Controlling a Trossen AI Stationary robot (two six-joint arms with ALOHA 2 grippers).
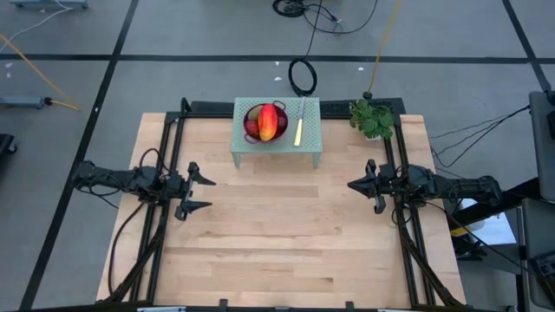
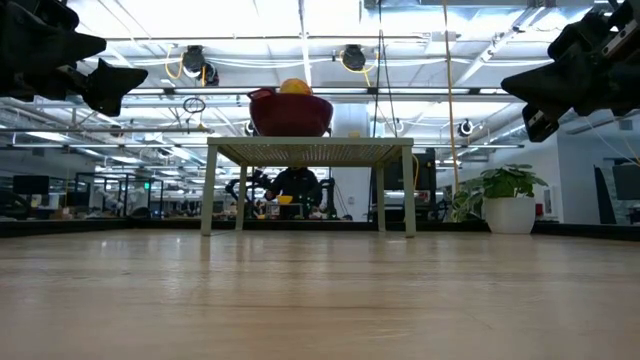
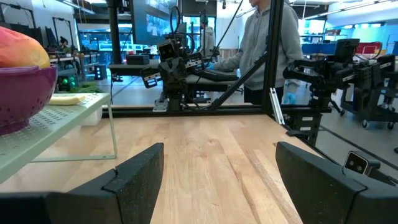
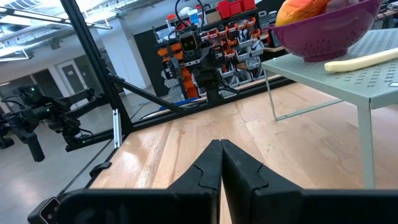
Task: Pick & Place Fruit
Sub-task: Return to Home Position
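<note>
**Fruit heaped in the colander, arms at the table's sides**

We see the fruit (image 1: 268, 122), a glossy red-orange-yellow oblong with dark red rounds beside it, in the purple perforated colander (image 2: 290, 115) on the pale green perforated shelf (image 1: 310, 147). A yellow-handled knife (image 1: 298, 130) lies just beside the bowl. The left gripper (image 1: 211, 192) hangs at the table's left, fingers spread wide and empty. The right gripper (image 1: 351, 185), at the right, has its fingers pressed together on nothing. The low view shows the shelf's thin legs, and only the left wrist view shows a person (image 3: 261, 43) in a grey hoodie.
</note>
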